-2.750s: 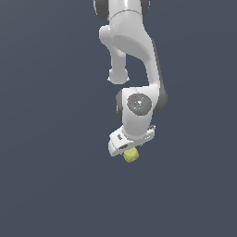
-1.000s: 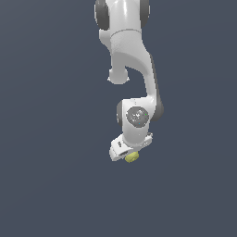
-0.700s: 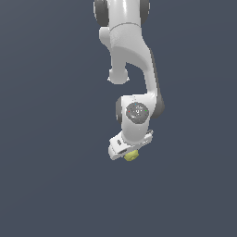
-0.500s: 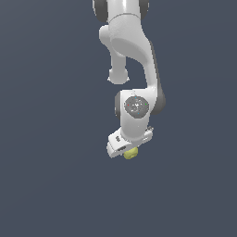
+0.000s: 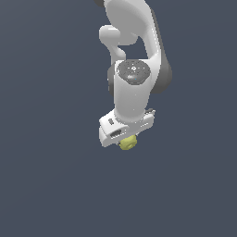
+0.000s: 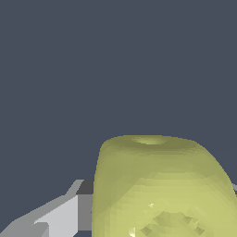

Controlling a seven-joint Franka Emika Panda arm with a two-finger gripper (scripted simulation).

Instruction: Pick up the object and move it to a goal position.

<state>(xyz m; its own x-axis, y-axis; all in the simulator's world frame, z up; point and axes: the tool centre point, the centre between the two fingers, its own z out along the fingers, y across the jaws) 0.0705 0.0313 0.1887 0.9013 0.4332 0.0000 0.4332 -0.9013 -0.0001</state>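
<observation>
Carrying step in hand, by look of it: arm (image 5: 134, 69) hangs over plain dark ground, no goal marker visible in either view. Gripper (image 5: 126, 139) closed on cube (image 5: 128, 143), which pokes out below hand, apparently clear of any surface. Wrist view: cube (image 6: 159, 187) fills lower right of frame close up, one finger (image 6: 60, 215) beside it, pressed to its side. Next move likely calls for steady travel to goal, grip kept firm, no release until there.

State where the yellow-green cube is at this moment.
In the exterior view the cube sits just below centre, held in the pincer beneath the white arm; the wrist view shows it close against a grey finger.
</observation>
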